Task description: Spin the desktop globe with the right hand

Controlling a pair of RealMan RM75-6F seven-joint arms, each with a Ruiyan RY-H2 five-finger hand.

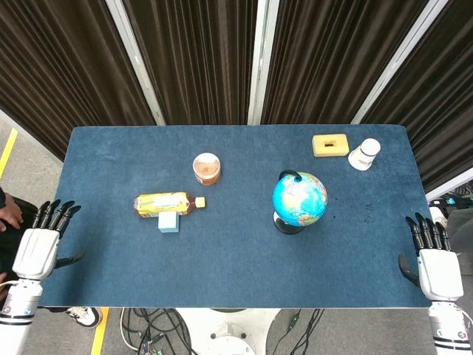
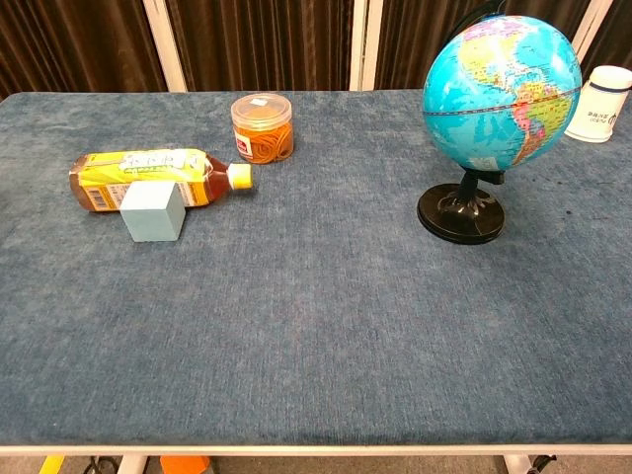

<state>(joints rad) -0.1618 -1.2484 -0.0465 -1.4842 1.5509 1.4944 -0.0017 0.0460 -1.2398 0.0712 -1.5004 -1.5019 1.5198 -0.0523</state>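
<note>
A small blue desktop globe (image 1: 299, 198) stands upright on a black round base (image 1: 288, 224) at the table's centre right. In the chest view the globe (image 2: 502, 91) fills the upper right, on its base (image 2: 460, 214). My right hand (image 1: 432, 259) hangs open off the table's right front corner, fingers spread and pointing away from me, well clear of the globe. Off the left front corner my left hand (image 1: 42, 242) is open too, holding nothing. Neither hand shows in the chest view.
A yellow-labelled bottle (image 1: 167, 203) lies on its side at centre left with a pale blue cube (image 1: 168, 222) against it. A small jar (image 1: 207, 168) stands behind them. A yellow block (image 1: 329, 145) and a standing white cup (image 1: 364, 154) sit at the back right.
</note>
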